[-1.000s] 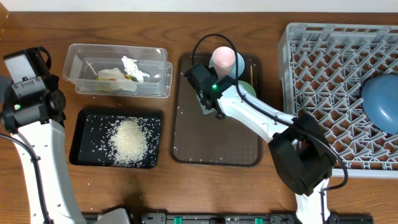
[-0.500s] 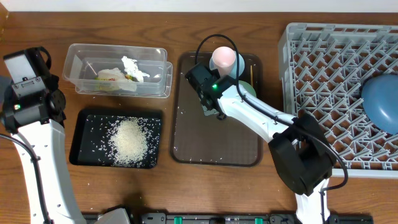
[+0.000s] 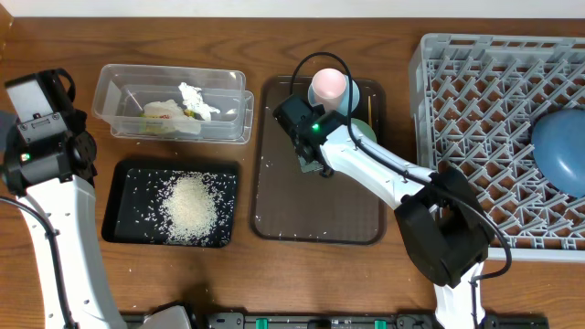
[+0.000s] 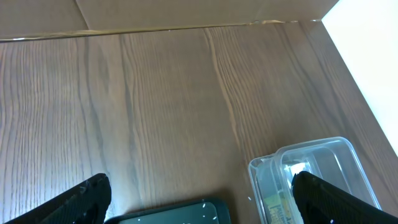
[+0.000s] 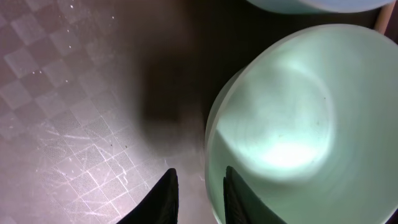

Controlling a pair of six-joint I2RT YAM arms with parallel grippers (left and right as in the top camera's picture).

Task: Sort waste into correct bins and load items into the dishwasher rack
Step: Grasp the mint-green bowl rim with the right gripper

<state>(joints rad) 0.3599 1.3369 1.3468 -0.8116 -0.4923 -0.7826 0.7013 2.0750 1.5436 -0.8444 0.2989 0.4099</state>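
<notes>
My right gripper (image 3: 316,163) hangs over the dark brown serving tray (image 3: 311,206). In the right wrist view its fingers (image 5: 166,196) are narrowly open and straddle the near rim of the mint-green bowl (image 5: 292,124), one inside and one outside. The pink cup (image 3: 328,87), small light-blue bowl (image 3: 353,99) and thin wooden stick (image 3: 370,108) sit at the tray's far end beside the mint-green bowl (image 3: 367,131). The large blue bowl (image 3: 559,151) lies in the grey rack (image 3: 475,110). My left gripper (image 4: 199,208) is open and empty above the table.
The clear tub (image 3: 123,91) holds white tissue (image 3: 194,96) and the yellow-green wrapper (image 3: 164,114). The black tray (image 3: 128,183) holds the rice pile (image 3: 190,208). In the left wrist view the tub (image 4: 311,165) and black tray corner (image 4: 180,211) lie below my fingers.
My right gripper has shifted slightly toward the near-right along the mint-green bowl's rim. The left arm has not moved.
</notes>
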